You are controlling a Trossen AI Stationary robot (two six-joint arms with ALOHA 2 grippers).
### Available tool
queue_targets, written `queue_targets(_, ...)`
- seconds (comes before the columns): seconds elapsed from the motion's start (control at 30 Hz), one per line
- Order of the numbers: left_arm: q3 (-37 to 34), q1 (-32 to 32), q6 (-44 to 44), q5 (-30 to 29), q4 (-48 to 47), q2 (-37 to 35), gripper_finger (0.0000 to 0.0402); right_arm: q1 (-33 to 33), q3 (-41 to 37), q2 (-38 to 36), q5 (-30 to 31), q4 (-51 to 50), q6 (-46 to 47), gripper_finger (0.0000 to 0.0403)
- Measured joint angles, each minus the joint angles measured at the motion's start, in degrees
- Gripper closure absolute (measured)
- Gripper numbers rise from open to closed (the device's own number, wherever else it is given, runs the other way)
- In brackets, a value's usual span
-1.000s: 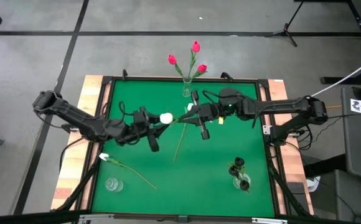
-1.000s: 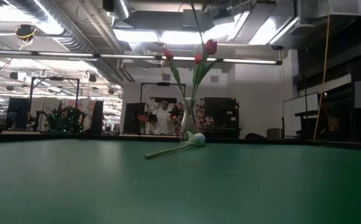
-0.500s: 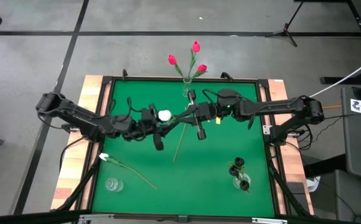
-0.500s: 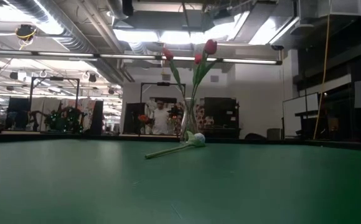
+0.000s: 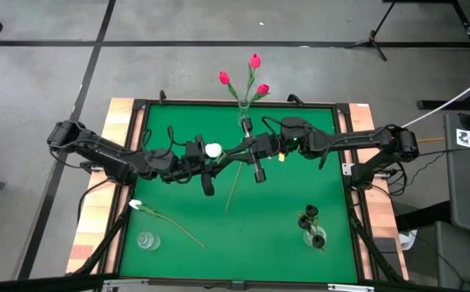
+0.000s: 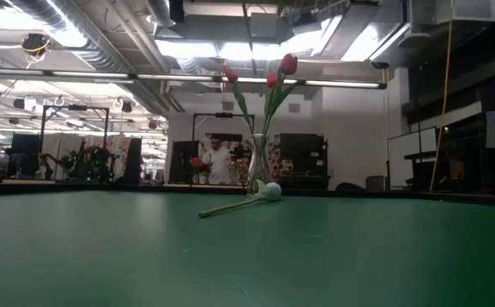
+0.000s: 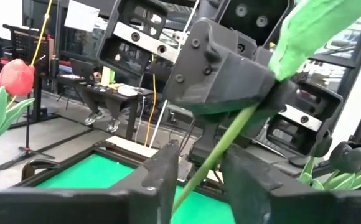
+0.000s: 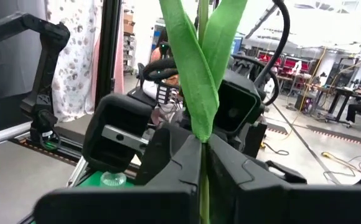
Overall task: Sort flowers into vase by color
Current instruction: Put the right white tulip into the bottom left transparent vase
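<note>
A white tulip (image 5: 213, 150) hangs in the air over the middle of the green table, with my right gripper (image 5: 246, 152) shut on its stem. My left gripper (image 5: 211, 162) faces it from the table's left. It is open, and its fingers (image 7: 168, 171) stand on either side of the stem (image 7: 200, 174) without touching it. A second white tulip (image 5: 135, 205) lies flat on the cloth near the left edge and a third, lying mid-table, shows in the low view (image 6: 269, 191). Three pink-red tulips (image 5: 254, 61) stand in a glass vase (image 5: 243, 116) at the far edge. My right gripper pinches the tulip's thin stem between its two fingers, right where the green leaves spring from it (image 8: 202, 146). The fingers come in about level from the table's right. The flower is clear of the table, and its bare lower stem (image 5: 232, 191) hangs down.
A vase with black tulips (image 5: 311, 229) stands near the right front corner. An empty glass vase (image 5: 146, 240) stands near the left front corner. Wooden rails (image 5: 121, 130) border the cloth. A person (image 6: 220, 160) stands far back in the room.
My left gripper has gone toward the table's right, closer to the right gripper and the held white tulip. The tulip stays held clear of the table.
</note>
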Motion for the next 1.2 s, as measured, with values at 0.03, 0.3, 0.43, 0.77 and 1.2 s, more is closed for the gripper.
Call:
queue_targets(0.03,-0.02,0.02,0.0,0.02,-0.14,0.0,0.03,0.0,0.0,0.0,0.03,-0.21,-0.01,0.0384)
queue_targets(0.3,0.0,0.0,1.29,0.36,-0.22,0.01,0.0392,-0.07,0.0,0.0,0.24,-0.5,0.0,0.0384)
queue_targets(0.43,0.0,-0.22,0.38,-0.98,-0.23,0.01,0.0389,-0.1,0.0,0.0,-0.72,-0.46,-0.44,0.0375)
queue_targets(0.77,0.0,-4.35,-0.57,-5.15,-8.83,-7.52,0.0398,-2.31,-0.04,-3.77,-8.53,0.24,0.89,0.024)
queue_targets(1.2,0.0,-20.81,-17.0,-1.22,-32.38,-23.19,0.0399,-3.34,-0.02,-13.05,-14.88,-2.27,1.07,0.019)
